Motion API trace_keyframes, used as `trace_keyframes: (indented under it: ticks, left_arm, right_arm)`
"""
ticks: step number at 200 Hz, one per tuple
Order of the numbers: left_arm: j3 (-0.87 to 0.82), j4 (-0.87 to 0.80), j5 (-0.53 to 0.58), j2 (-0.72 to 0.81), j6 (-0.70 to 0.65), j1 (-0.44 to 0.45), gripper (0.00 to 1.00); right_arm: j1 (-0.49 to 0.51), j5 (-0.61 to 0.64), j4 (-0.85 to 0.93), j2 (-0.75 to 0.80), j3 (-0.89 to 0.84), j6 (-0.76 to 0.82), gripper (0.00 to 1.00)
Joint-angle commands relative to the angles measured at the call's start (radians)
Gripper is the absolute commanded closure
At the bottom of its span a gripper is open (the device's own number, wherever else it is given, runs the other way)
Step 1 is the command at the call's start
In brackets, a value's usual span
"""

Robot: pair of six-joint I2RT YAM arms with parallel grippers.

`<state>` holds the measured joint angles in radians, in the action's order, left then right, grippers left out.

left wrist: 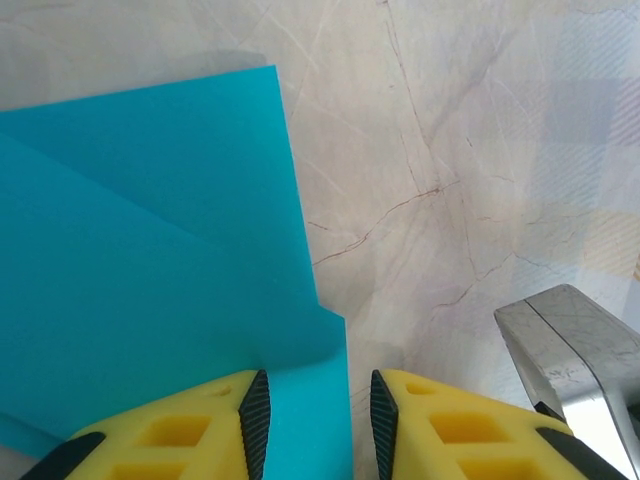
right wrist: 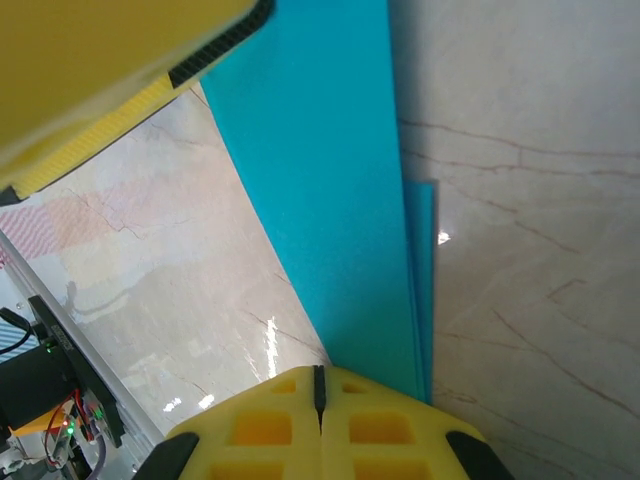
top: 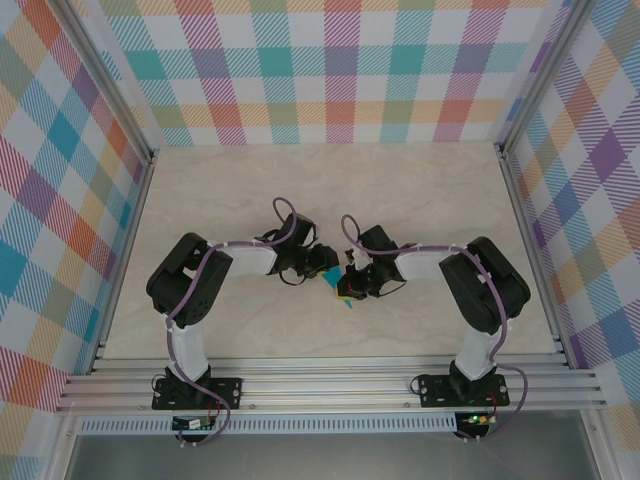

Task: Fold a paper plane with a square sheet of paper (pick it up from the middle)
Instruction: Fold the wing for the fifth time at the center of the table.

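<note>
Currently the paper (left wrist: 150, 280) lies on the table (left wrist: 460, 140) at mid-field, between the two wrists. It is partly folded. The left wrist view shows overlapping layers with a diagonal edge across them. The right wrist view shows a long narrow strip with a second layer's edge exposed along its right side.

Left gripper (left wrist: 312, 415): jaws apart, with a moderate gap. The paper's right-hand corner lies flat in that gap. Neither pad is seen touching it, so no grip is assumed.

Right gripper (right wrist: 320, 385): jaws together, pads meeting. The tip sits at the near end of the strip. Whether it pins the paper down or stands just above it cannot be told.

Step in hand (judgement): an intermediate fold. The paper is layered and already narrows to a long point, like a dart. The left gripper appears placed as a hold-down, and the right is moving along the paper to press the crease.

Next move (judgement):
1. Run the right tip on along the fold toward the paper's point.
2. Keep the left gripper in place meanwhile.
3. Then open the left jaws.

A shifted anchor would skew the crease.
</note>
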<state>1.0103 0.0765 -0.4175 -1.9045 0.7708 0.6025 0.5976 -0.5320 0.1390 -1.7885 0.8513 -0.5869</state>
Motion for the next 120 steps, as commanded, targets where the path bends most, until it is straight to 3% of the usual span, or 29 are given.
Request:
trace_keyframes:
  ticks: [1,120]
  left_arm:
    - [-0.039,-0.081,0.064,-0.044,-0.025,-0.003,0.65]
    - [-0.039,-0.089,0.063,-0.039,-0.034,-0.014,0.65]
  right_arm:
    - [0.005,0.027,0.092,0.034,-0.036,0.012,0.96]
    - [-0.011,0.022,0.076,0.093,-0.145,0.031,0.95]
